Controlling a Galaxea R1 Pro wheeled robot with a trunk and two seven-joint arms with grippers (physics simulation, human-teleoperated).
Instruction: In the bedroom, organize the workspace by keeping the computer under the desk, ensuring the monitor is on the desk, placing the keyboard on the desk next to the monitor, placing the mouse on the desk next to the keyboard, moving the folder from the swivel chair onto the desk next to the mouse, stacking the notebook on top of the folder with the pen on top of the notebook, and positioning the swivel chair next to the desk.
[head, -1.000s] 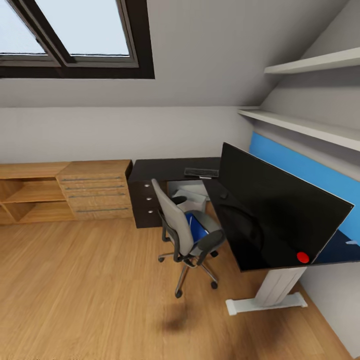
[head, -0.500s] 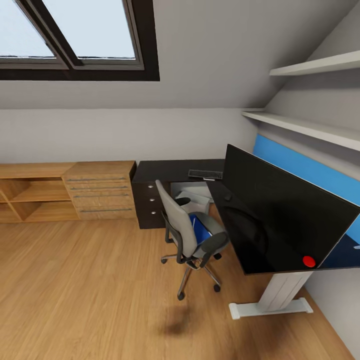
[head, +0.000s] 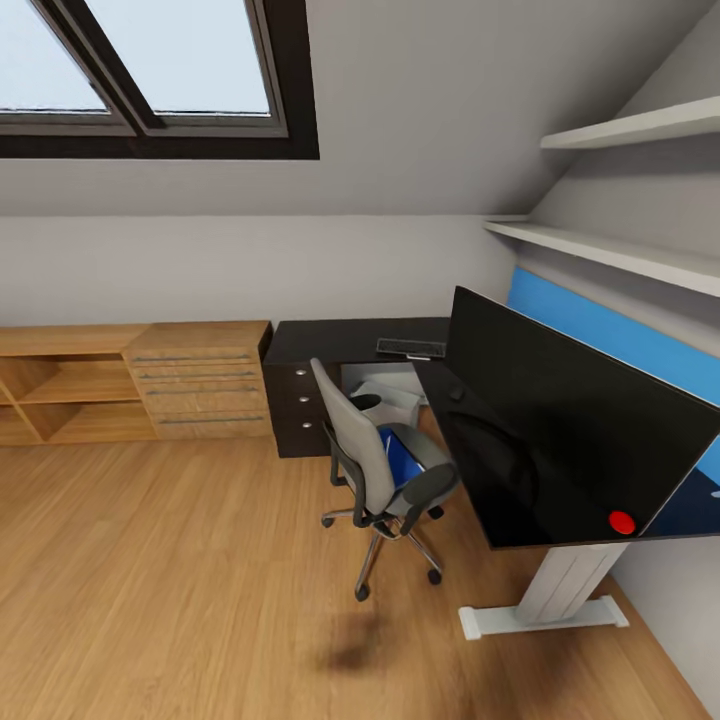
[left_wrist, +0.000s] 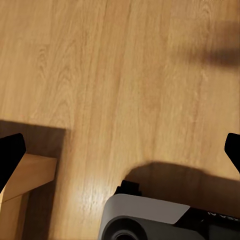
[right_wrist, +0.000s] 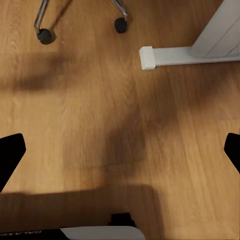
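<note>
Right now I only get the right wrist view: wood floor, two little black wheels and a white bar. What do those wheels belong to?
Observer: They belong to the swivel chair, a grey chair standing in front of the black desk.
Operator: Is anything on its seat?
Observer: Yes, the blue folder lies on the seat.
Operator: And the white bar?
Observer: That is the foot of the desk's white leg. Above it, the monitor stands on the desk.
</note>
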